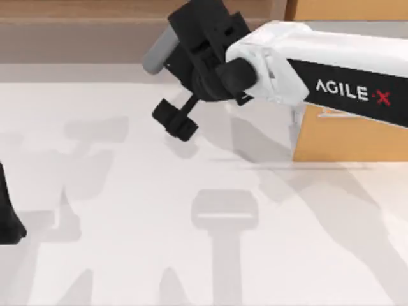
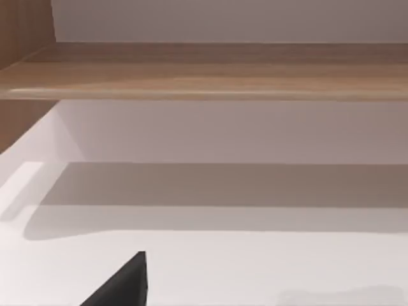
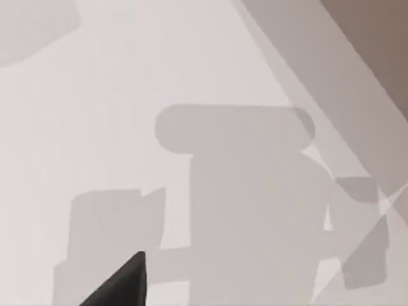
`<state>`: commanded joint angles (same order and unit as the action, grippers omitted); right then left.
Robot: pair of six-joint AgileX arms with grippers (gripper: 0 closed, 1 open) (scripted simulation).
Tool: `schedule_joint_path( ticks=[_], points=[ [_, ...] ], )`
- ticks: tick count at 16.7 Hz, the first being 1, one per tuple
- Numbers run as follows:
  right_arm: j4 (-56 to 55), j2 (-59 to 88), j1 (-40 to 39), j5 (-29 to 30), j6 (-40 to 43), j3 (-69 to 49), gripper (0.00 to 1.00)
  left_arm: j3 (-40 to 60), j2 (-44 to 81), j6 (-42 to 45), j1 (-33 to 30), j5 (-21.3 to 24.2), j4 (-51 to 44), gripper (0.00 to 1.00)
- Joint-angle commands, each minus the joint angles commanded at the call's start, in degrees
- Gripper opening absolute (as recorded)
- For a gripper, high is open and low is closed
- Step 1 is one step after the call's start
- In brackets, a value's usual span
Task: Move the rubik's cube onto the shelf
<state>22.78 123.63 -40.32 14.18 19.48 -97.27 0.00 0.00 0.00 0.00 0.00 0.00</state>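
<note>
Right arm reaches across the table [image 1: 115,255] toward the far side. Right gripper [image 1: 175,120] hangs above the tabletop just in front of the shelf [image 1: 76,11]. Cannot tell its state, or whether it holds anything. Left arm [image 1: 9,220] is parked at the table's left edge; its gripper's state also cannot be told. Its wrist camera faces the shelf board [image 2: 204,76], with the recess below it.

Cannot tell where the rubik's cube is. It may be hidden under the right arm's wrist, but that is a guess. The orange-tan cabinet [image 1: 347,137] stands at the right, under the right arm.

Step in hand, judged: carrying toward or releasing at the shelf. To do it well:
- Come in above the board's front edge, not into the recess.
- Keep the wrist level and set the cube flat on one face, well back from the lip.
- Back straight out, clear of the upright post and the cabinet.

Heading: the cube's facing cannot be told, and as a cube it has no long axis. The shelf's long axis runs left to right along the far edge in the top view.
</note>
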Motion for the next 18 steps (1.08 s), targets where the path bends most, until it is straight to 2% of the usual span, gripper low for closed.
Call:
schedule_joint_path(
  ticks=[5, 9, 13, 18],
  points=[
    [32.15, 4.56, 13.54, -6.07, -11.83, -21.35, 1.00, 0.00, 0.00, 0.00, 0.00, 0.00, 0.00, 1.00],
    [50.45, 9.52, 24.57, -10.55, -18.50, -34.63, 1.00, 0.00, 0.00, 0.00, 0.00, 0.00, 0.00, 1.00],
    [60.34, 15.59, 31.94, -13.19, -22.21, -42.12, 1.00, 0.00, 0.00, 0.00, 0.00, 0.00, 0.00, 1.00],
    [61.59, 16.56, 32.87, -13.55, -22.69, -43.00, 1.00, 0.00, 0.00, 0.00, 0.00, 0.00, 0.00, 1.00]
  ],
)
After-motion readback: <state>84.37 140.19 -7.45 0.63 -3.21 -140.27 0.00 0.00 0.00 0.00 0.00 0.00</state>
